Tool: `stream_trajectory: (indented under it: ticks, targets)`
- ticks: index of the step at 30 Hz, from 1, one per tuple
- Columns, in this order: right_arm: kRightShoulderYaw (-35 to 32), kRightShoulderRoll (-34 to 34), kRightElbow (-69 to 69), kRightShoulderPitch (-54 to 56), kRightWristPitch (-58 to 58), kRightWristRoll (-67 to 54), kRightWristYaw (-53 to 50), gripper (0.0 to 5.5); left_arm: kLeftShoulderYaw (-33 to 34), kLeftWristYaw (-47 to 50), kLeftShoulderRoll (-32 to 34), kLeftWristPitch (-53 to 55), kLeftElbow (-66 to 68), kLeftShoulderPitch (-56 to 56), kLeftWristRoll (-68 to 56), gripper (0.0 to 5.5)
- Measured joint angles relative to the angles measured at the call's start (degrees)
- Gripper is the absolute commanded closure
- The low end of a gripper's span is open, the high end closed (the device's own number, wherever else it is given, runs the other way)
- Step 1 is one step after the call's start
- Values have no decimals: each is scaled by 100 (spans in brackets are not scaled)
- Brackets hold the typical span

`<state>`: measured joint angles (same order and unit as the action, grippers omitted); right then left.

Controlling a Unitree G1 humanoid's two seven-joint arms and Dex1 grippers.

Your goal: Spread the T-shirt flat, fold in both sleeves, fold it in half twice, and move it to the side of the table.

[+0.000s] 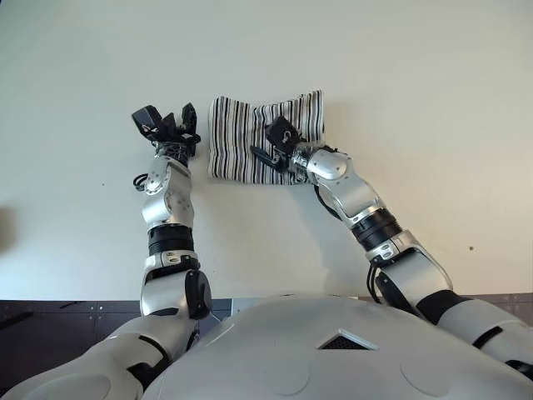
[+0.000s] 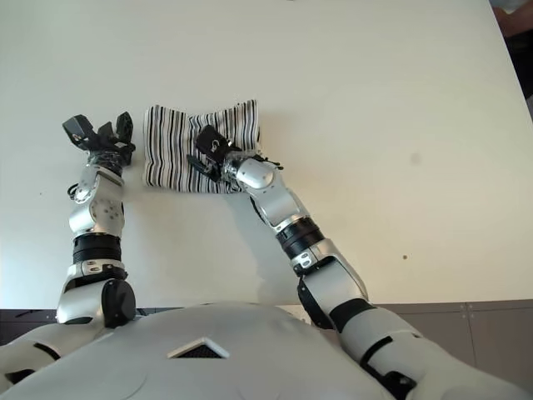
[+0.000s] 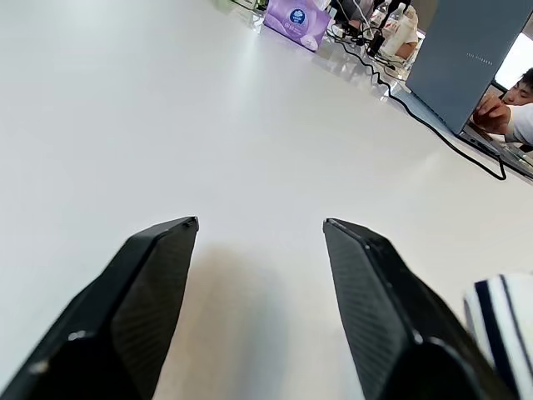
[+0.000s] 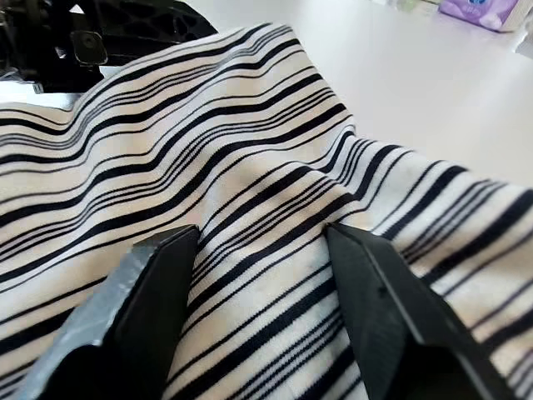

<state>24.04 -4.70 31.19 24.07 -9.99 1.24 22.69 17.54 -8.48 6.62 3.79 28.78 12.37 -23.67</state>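
Note:
The T-shirt [image 1: 250, 137], black-and-white striped, lies folded into a compact rectangle on the white table [image 1: 400, 92]. My left gripper [image 1: 171, 122] sits on the table just left of the shirt's left edge, open, with nothing between its fingers [image 3: 158, 275]. The left wrist view catches a corner of the striped T-shirt [image 3: 504, 325]. My right gripper [image 1: 268, 158] is over the shirt's near right part, open. In the right wrist view its fingers [image 4: 158, 283] rest against the striped T-shirt [image 4: 250, 150] without pinching a fold, and the left gripper [image 4: 100, 33] shows beyond the cloth.
Bare tabletop surrounds the shirt on every side. The table's near edge [image 1: 83, 302] runs just in front of my arms. Far off stand a purple box [image 3: 297, 18], a black cable [image 3: 433, 125] and a grey panel [image 3: 466, 50].

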Motion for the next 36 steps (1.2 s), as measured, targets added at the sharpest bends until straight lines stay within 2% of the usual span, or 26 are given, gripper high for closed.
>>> stream_trajectory:
  ticks: [5, 9, 11, 13, 16, 20, 24, 27, 29, 33, 36]
  targets:
    - [-536, -238, 286, 308, -623, -261, -78, 271, 46, 38, -70, -175, 68, -16, 35, 271]
    - [-1753, -103, 243, 376, -889, -537, -1393, 271, 182, 171, -89, -328, 190, 87, 30, 271]
    - [-2759, 415, 657, 637, -705, -787, -2389, 271, 347, 435, -107, -569, 257, 102, 34, 271]
    - [-3476, 1123, 1316, 911, -459, -933, -3059, 271, 436, 705, -208, -774, 254, 95, 59, 271]
    - [-4099, 2237, 2626, 1195, 56, -963, -3418, 271, 529, 1193, -450, -1152, 337, 129, 171, 271]
    - [-4127, 2765, 3610, 1414, 601, -853, -2885, 271, 566, 1468, -556, -1495, 576, 228, 377, 271]
    - [-4306, 2842, 3923, 1508, 1013, -948, -2643, 271, 519, 1620, -616, -1619, 602, 239, 545, 271]
    - [-4519, 2714, 3611, 1515, 1717, -1167, -2573, 271, 436, 1871, -609, -1634, 465, 226, 832, 271]
    - [-4341, 2401, 2986, 1595, 2117, -1078, -2741, 271, 309, 2074, -625, -1531, 409, 267, 1017, 271]
    - [-3362, 992, 1821, 1662, 2467, -362, -3356, 271, -284, 2490, -800, -1267, -97, 1023, 1650, 271]
    - [-3008, 485, 1556, 1651, 2473, -113, -3580, 271, -850, 2377, -826, -1197, -324, 1843, 2065, 228]
